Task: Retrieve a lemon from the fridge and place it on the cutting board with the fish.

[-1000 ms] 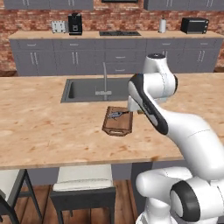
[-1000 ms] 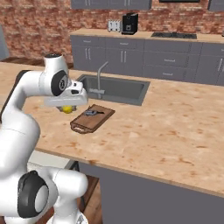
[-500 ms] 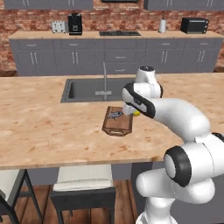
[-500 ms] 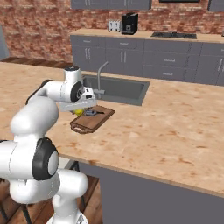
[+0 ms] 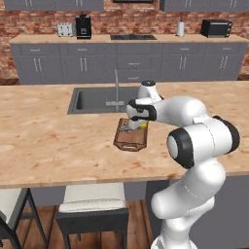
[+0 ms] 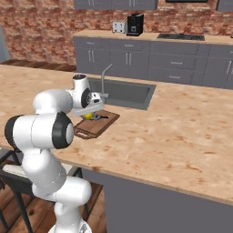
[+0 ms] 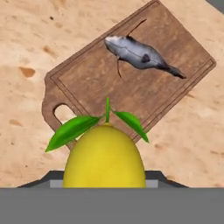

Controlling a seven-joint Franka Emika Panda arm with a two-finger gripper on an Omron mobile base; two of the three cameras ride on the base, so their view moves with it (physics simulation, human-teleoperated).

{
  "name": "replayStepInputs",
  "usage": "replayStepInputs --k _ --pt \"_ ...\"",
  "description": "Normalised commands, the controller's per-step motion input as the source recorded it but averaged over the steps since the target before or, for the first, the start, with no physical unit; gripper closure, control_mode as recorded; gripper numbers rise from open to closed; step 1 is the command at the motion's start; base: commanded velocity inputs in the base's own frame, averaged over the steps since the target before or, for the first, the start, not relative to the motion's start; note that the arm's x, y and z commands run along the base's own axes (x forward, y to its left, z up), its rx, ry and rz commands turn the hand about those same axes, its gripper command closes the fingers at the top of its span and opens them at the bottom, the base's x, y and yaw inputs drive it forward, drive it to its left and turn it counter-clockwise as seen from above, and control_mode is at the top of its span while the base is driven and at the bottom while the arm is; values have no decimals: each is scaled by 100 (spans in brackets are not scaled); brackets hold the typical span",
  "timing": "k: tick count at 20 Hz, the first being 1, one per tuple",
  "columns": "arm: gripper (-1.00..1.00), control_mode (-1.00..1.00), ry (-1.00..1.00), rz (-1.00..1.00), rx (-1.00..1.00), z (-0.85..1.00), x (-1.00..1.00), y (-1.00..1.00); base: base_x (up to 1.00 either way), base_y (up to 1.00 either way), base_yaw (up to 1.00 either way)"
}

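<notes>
The yellow lemon [image 7: 104, 157], with green leaves at its stem, sits between my gripper's jaws and hangs just above the brown wooden cutting board [image 7: 131, 87]. A small grey fish [image 7: 138, 54] lies on the board's far half. From the left base view, my gripper [image 5: 139, 124] is shut on the lemon [image 5: 143, 126] over the cutting board. The right base view shows the lemon [image 6: 88, 116] over the cutting board [image 6: 99, 126]. The fridge is out of view.
The board lies on a wooden island counter [image 5: 48, 141], just in front of a sink [image 5: 95, 99] with a faucet [image 5: 115, 86]. Stools [image 5: 92, 202] stand under the counter's near edge. Grey cupboards and small appliances line the back wall.
The arm has swung forward and down, carrying the lemon from beside the board to just above it. The board and fish have not moved.
</notes>
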Motion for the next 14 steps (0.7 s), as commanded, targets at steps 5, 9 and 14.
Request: replayStepInputs --k 5,9,14 --pt "100 -100 1 0 -6 -48 54 19 0 0 0" --pt "100 -100 3 0 0 -47 23 2 0 0 0" --pt "100 -100 0 0 0 -43 21 0 0 0 0"
